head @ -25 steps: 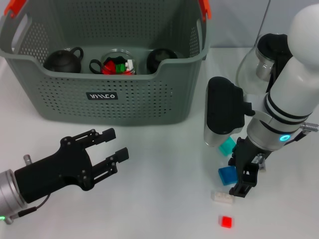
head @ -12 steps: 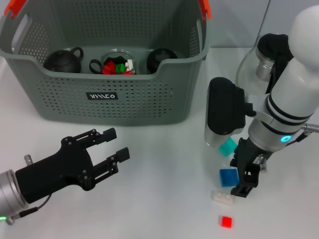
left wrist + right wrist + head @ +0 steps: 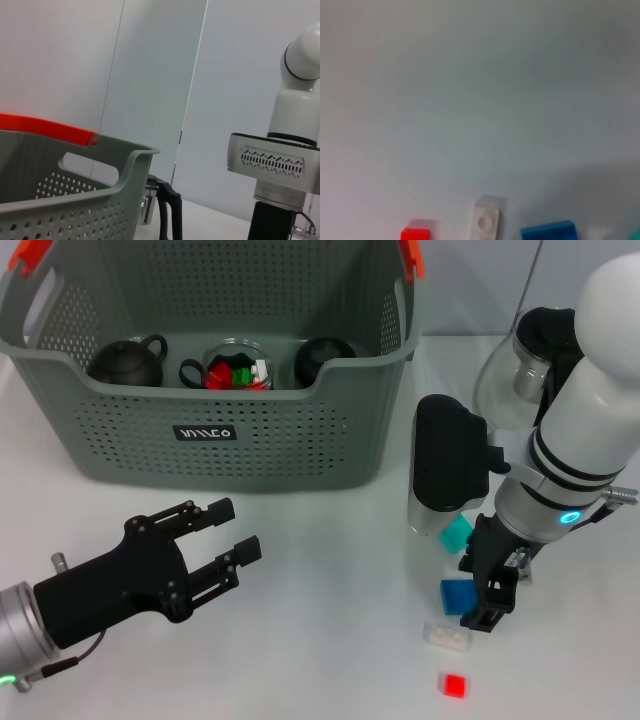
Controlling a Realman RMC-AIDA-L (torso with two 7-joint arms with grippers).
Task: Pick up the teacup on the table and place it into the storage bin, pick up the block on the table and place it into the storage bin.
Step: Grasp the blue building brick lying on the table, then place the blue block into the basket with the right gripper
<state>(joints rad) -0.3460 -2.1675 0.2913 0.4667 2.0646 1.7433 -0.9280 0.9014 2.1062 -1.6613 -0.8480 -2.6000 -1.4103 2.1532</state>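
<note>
At lower right of the head view, the right hand (image 3: 487,598) has stayed in place since a moment ago, fingers now just beside the blue block (image 3: 457,595) on the bench (image 3: 330,640) (whether they are parted or closed I cannot tell). It looks like lining up, not yet a grasp. The storage bin (image 3: 215,440) fills the upper left, teacups (image 3: 128,361) already inside, while the left hand (image 3: 222,537) hangs open and empty at lower left.

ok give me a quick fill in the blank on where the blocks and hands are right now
1. The right hand is lowered beside the ____ block on the table.
2. Nearest the table's front edge lies a small ____ block.
3. The left hand hovers open in front of the grey ____.
4. Between the blue and red blocks lies a ____ block.

Missing words: blue; red; storage bin; white
</note>
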